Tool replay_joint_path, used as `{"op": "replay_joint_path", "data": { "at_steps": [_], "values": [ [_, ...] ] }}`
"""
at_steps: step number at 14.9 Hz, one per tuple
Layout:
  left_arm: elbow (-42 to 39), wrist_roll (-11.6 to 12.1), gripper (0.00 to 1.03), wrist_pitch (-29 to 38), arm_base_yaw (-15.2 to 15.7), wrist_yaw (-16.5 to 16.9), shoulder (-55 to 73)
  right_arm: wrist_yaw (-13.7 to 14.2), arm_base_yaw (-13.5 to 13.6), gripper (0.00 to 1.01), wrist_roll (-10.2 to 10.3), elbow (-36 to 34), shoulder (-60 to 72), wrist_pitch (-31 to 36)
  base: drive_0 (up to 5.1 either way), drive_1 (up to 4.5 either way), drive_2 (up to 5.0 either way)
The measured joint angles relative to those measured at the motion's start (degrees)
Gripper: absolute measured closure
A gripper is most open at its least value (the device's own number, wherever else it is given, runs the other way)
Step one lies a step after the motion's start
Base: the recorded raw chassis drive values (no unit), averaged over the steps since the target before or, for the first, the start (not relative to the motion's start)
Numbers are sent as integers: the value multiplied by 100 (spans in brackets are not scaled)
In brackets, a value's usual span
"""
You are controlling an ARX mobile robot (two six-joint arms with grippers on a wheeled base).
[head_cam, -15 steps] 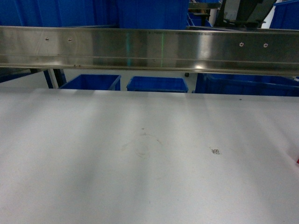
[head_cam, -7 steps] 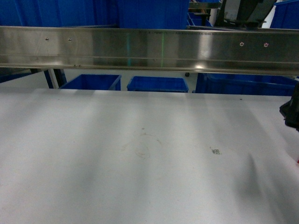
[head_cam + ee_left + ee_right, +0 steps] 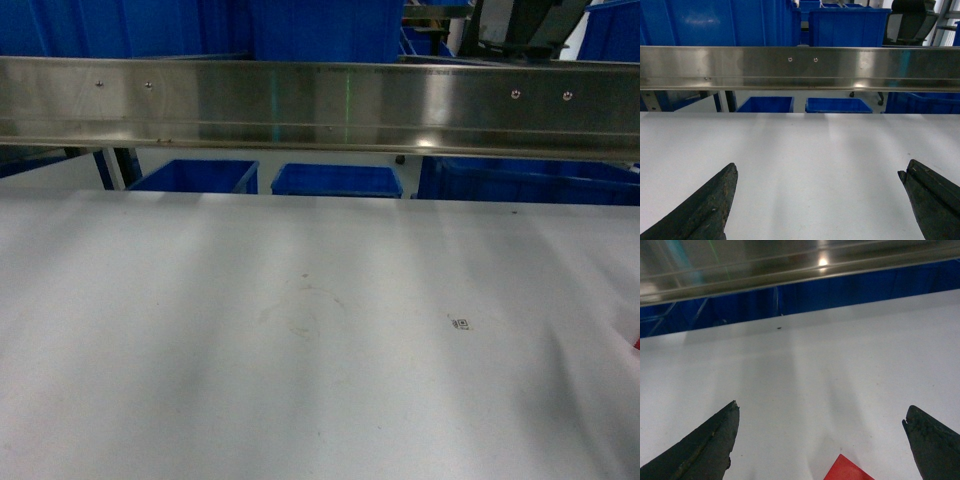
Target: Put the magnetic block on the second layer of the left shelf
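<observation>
While spread, right claw (image 3: pixel 820 440) over magnetic block (image 3: pixel 847 469)

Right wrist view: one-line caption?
Open right gripper hovers over the white tabletop, red magnetic block between its jaws.

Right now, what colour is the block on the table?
Red; the block shows best in the right wrist view.

A flat grey-white tabletop (image 3: pixel 200 330) is seen; a red magnetic block (image 3: pixel 847 470) is lying at its right edge.
</observation>
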Motion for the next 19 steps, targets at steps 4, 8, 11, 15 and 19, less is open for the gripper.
{"op": "replay_joint_path", "data": {
  "at_steps": [4, 8, 11, 15, 19],
  "values": [
    [0, 0, 5, -2, 0, 0, 0, 31, 0, 3, 63, 549, 678, -662, 0, 0, 0],
    [0, 0, 5, 0, 0, -2, 0, 195, -98, 3, 35, 938, 1178, -907, 0, 0, 0],
    [0, 0, 5, 2, 0, -2, 0, -131, -151, 3, 476, 852, 1554, -1034, 0, 0, 0],
    [0, 0, 5, 0, 0, 0, 0, -31, -146, 3, 710, 940, 1915, -966, 0, 0, 0],
    [0, 0, 5, 0, 0, 0, 0, 170, -144, 3, 686, 1062, 2146, -809, 0, 0, 0]
  ]
}}
